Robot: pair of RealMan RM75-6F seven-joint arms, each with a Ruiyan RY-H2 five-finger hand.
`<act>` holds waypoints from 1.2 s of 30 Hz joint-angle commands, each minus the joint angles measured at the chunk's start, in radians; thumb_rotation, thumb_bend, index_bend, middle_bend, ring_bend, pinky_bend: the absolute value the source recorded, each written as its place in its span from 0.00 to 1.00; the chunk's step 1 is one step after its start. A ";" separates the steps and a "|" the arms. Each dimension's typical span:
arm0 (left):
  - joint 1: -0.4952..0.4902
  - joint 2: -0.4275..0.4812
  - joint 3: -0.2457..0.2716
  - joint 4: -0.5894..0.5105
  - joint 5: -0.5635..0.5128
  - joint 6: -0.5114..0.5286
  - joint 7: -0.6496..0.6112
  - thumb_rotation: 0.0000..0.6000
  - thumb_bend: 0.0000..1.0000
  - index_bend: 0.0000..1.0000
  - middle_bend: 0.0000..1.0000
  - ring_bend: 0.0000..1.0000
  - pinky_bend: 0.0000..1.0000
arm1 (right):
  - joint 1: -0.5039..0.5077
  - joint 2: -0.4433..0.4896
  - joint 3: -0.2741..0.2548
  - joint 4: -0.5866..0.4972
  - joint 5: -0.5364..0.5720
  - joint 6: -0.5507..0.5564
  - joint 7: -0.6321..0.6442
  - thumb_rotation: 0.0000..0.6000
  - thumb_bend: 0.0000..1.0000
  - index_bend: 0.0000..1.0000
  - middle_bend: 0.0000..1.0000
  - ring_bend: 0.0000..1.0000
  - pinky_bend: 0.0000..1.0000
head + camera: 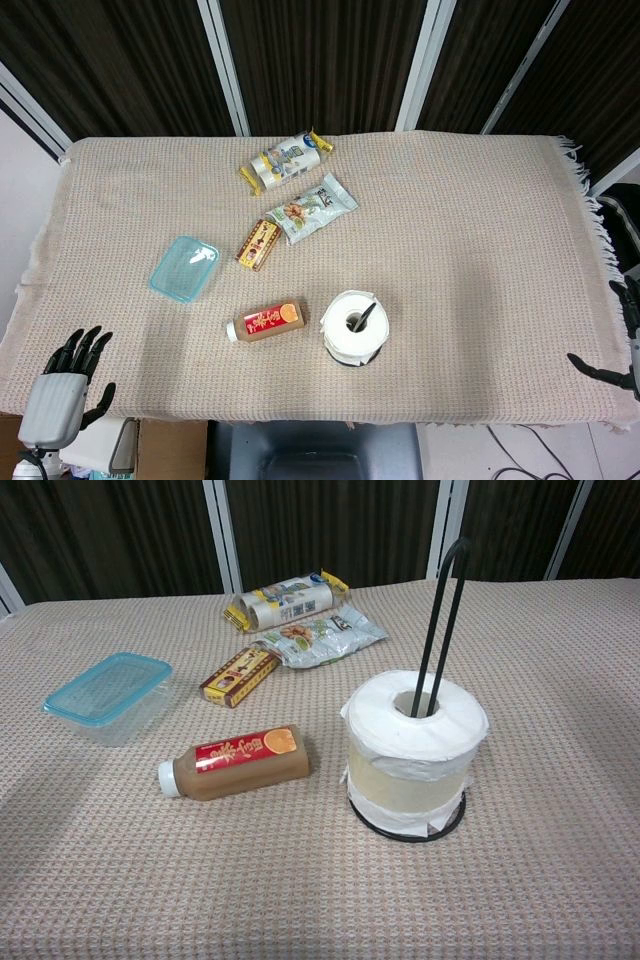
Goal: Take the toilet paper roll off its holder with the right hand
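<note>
A white toilet paper roll (pixel 354 328) (pixel 414 742) sits on a black wire holder (pixel 445 620) near the table's front middle. The holder's upright rod passes through the core and its base ring (pixel 372 821) lies on the cloth. My right hand (pixel 618 352) is at the far right edge of the head view, off the table's corner and well away from the roll. It is partly cut off, its fingers are apart and it holds nothing. My left hand (pixel 62 392) hangs at the front left corner, fingers spread and empty. The chest view shows neither hand.
A brown drink bottle (pixel 268 321) (pixel 236 763) lies just left of the roll. Behind it are a blue-lidded plastic box (pixel 184 267) (pixel 108 695), a small red-brown packet (pixel 258 243) (pixel 239 675) and two snack bags (pixel 311 207) (pixel 285 160). A beige woven cloth (pixel 480 230) covers the table.
</note>
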 commanded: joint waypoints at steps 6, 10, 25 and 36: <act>0.001 0.004 0.006 0.021 0.019 0.008 -0.030 1.00 0.40 0.13 0.07 0.06 0.21 | 0.081 -0.014 -0.039 0.073 -0.156 -0.166 0.328 1.00 0.05 0.00 0.02 0.00 0.00; -0.004 0.006 0.016 0.039 0.034 -0.003 -0.040 1.00 0.40 0.14 0.07 0.06 0.21 | 0.163 -0.053 -0.041 0.082 -0.188 -0.285 0.421 1.00 0.05 0.00 0.02 0.00 0.00; 0.003 0.010 0.036 0.084 0.062 0.011 -0.119 1.00 0.40 0.19 0.11 0.06 0.21 | 0.360 -0.235 0.015 0.041 -0.074 -0.507 0.325 1.00 0.05 0.00 0.02 0.00 0.00; 0.009 0.019 0.051 0.099 0.081 0.018 -0.147 1.00 0.40 0.21 0.12 0.06 0.23 | 0.449 -0.384 0.030 0.106 -0.005 -0.574 0.221 1.00 0.05 0.00 0.02 0.00 0.00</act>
